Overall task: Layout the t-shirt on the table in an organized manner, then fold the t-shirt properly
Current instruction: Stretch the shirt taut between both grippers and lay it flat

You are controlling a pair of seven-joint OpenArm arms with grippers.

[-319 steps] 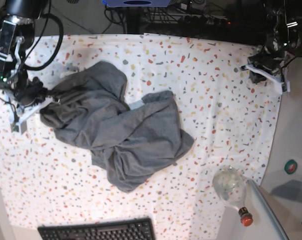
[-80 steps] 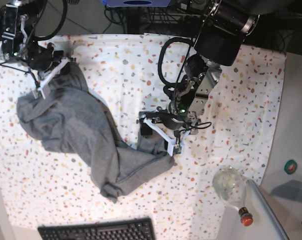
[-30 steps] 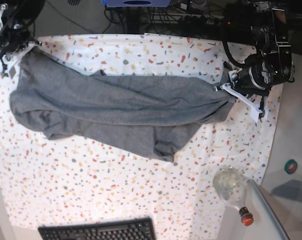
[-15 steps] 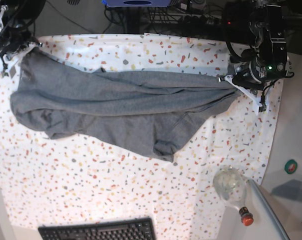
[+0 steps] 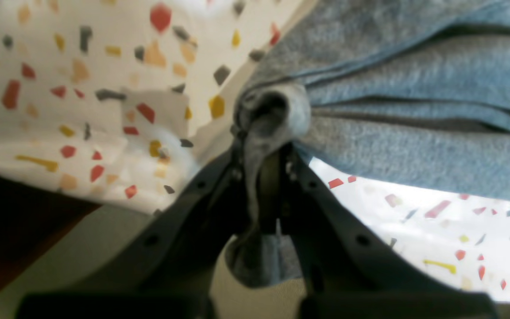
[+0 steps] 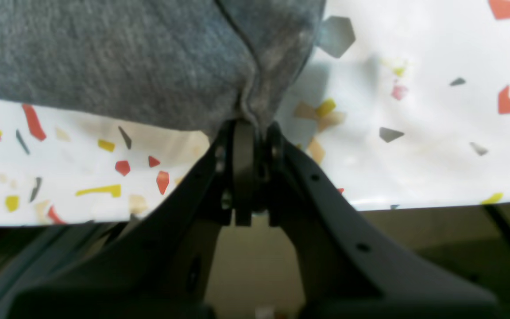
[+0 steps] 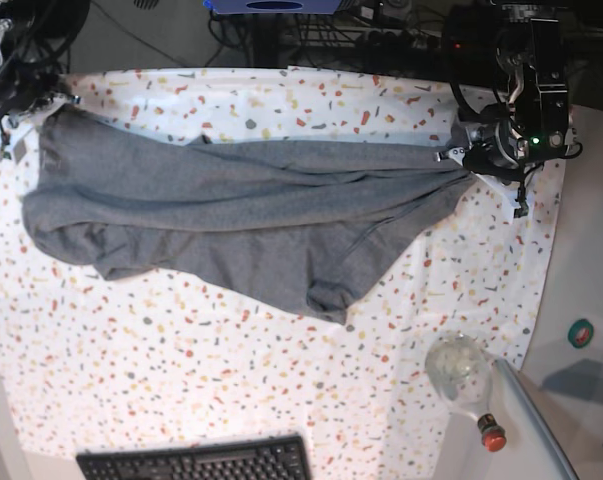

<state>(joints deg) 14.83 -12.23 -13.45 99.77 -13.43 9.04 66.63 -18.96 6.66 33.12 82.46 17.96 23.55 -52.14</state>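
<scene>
The heather-grey t-shirt [image 7: 231, 215] lies stretched across the speckled table [image 7: 281, 370], from the far left corner to the right side, with a loose fold sagging toward the front. My right gripper [image 7: 33, 108] is shut on the shirt's far left corner. In the right wrist view its tips [image 6: 248, 128] pinch a seam of the t-shirt [image 6: 104, 57]. On the right side of the base view, my left gripper [image 7: 468, 160] is shut on the other end. The left wrist view shows a bunched edge of the t-shirt [image 5: 414, 88] clamped in my left gripper [image 5: 264, 148], over the table [image 5: 82, 88].
A black keyboard [image 7: 191, 462] lies at the front edge. A clear bottle with a red cap [image 7: 463, 385] rests at the front right, beside a plain grey side surface [image 7: 591, 290]. Cables and dark equipment [image 7: 381, 25] line the far edge.
My left gripper has drawn its end of the shirt slightly toward the far edge, and the cloth lies flatter and more spread out. My right gripper has moved toward the far left corner.
</scene>
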